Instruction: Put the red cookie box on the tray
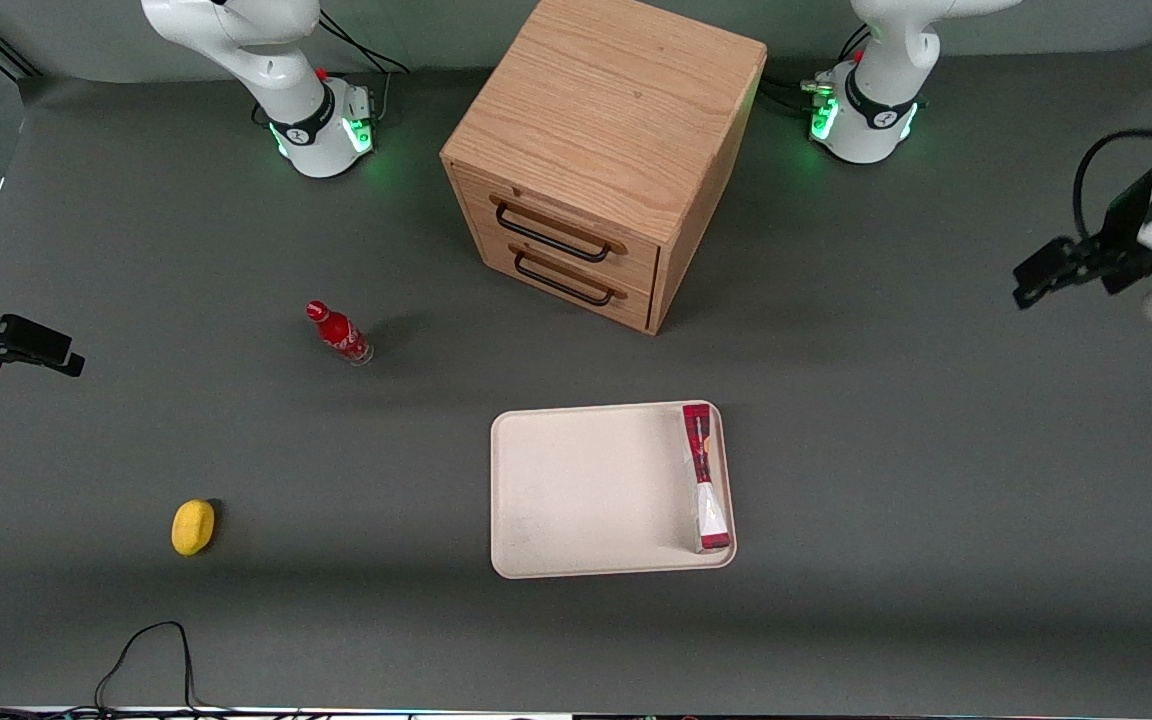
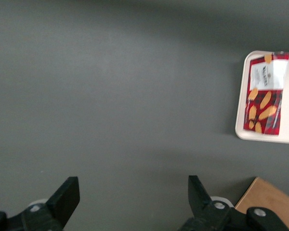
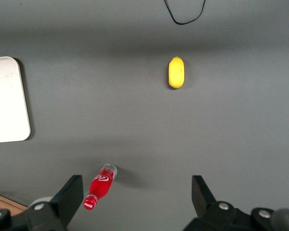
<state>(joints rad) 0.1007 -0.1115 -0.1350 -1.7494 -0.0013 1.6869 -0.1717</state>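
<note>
Slim red cookie box [image 1: 705, 480] on tray [image 1: 576, 490]; pincer [image 2: 131, 197] open.

Cookie box [image 1: 704, 478] on tray [image 1: 576, 490]; claw [image 2: 132, 204] apart.

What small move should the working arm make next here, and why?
Probably none beyond parking. The red cookie box already lies inside the tray, along its rim at the working arm's end. The hand is open, holds nothing, and hangs well away from the tray over bare table. I would leave the box alone and let the arm settle.
</note>
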